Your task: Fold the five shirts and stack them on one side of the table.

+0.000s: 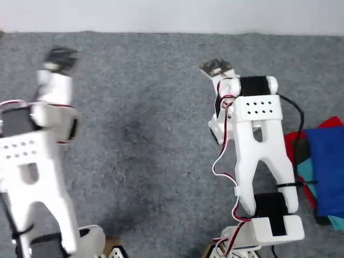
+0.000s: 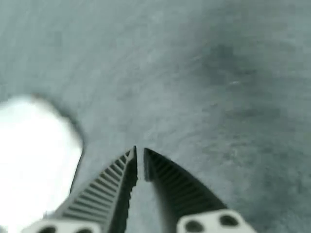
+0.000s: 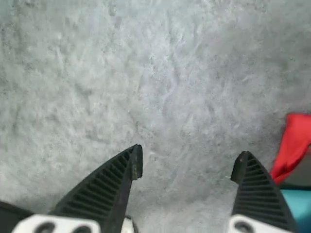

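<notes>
A stack of folded shirts (image 1: 325, 172) lies at the table's right edge, a blue one on top with red and teal cloth showing under it. The red shirt's corner (image 3: 291, 145) and a bit of teal (image 3: 296, 204) appear beside my right gripper (image 3: 189, 167), which is open over bare grey felt with nothing between its fingers. In the high view that gripper (image 1: 217, 67) sits at mid-table, to the left of the stack. My left gripper (image 2: 140, 154) is shut and empty above the felt; from above it (image 1: 60, 56) is at the far left.
The grey felt table (image 1: 145, 134) runs to a white wall (image 1: 172, 13) at the back. Both white arms rise from the front edge. A bright white patch (image 2: 34, 160) shows beside the left fingers.
</notes>
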Robot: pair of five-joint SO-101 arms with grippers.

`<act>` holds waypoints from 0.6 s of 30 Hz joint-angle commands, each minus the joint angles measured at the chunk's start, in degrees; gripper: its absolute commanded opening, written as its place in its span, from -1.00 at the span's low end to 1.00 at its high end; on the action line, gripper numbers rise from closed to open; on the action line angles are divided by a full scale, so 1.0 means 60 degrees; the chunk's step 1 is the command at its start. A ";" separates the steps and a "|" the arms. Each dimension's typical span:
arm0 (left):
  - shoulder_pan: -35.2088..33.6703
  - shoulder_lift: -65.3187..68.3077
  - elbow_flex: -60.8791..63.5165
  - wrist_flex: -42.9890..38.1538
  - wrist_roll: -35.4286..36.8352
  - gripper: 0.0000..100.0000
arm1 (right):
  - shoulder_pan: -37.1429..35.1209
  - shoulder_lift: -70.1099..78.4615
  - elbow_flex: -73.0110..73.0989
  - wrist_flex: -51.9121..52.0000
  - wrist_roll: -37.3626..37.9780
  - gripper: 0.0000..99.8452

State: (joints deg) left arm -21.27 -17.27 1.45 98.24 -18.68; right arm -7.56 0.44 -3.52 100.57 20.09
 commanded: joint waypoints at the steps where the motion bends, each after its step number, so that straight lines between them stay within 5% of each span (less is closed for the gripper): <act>1: -0.2227 0.1040 -0.0051 -0.0205 0.0205 -0.61 | 0.0110 -0.0037 0.0586 0.0315 0.0073 -0.39; 8: -0.4850 0.4117 -0.1560 -0.0278 0.0630 -0.44 | 0.0110 -0.0037 0.0908 0.0242 0.0103 -0.39; 18: -0.5641 0.9597 -0.7656 0.0308 0.0586 -0.44 | 0.0095 -0.0037 0.0923 0.0125 0.0117 -0.39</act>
State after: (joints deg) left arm -54.77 33.01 -33.63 98.51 -15.69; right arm -7.56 0.44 2.46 100.57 20.09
